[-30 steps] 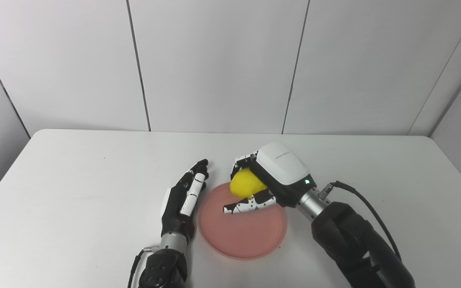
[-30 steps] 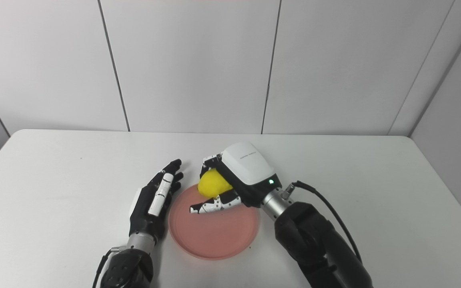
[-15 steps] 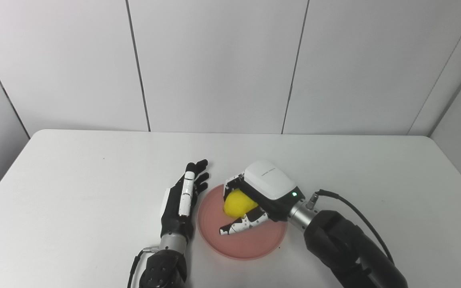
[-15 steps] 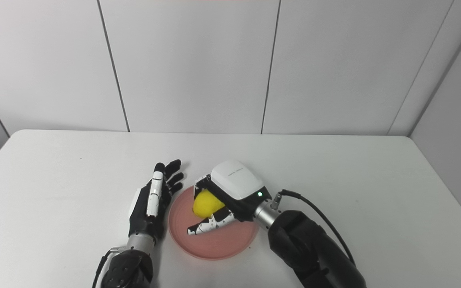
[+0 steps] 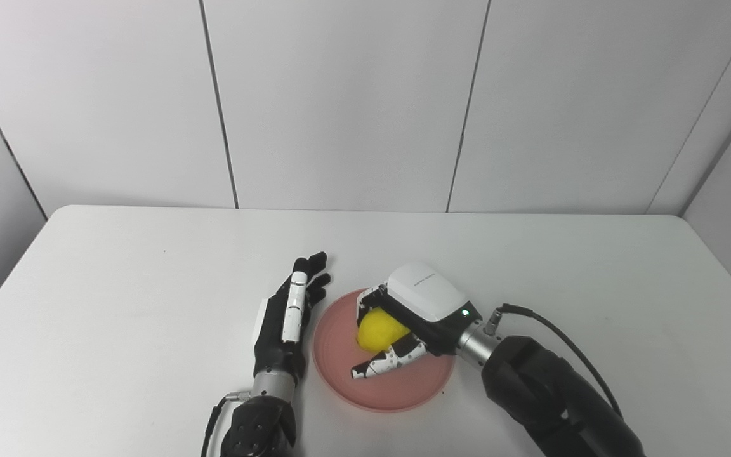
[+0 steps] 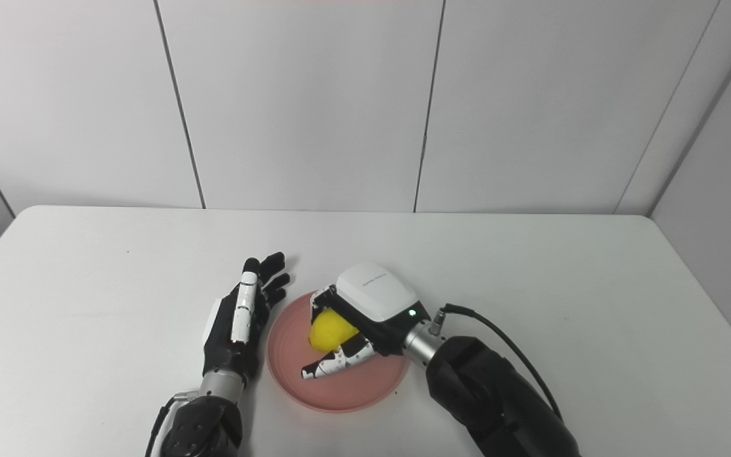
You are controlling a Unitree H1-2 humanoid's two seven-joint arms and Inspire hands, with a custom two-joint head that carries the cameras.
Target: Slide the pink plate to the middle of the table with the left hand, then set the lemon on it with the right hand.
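Lemon [image 5: 379, 331] is clasped in right robot hand [image 5: 411, 317] over pink plate [image 5: 340, 362], mid-desk [image 5: 118, 285] toward near edge; left robot hand [image 5: 286, 317] spread flat beside plate.

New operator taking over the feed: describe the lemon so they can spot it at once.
Start at the white table, then find the round pink plate near its front middle, beside the open left hand. Over the plate, the right hand is closed on the lemon, the only bright yellow thing here.
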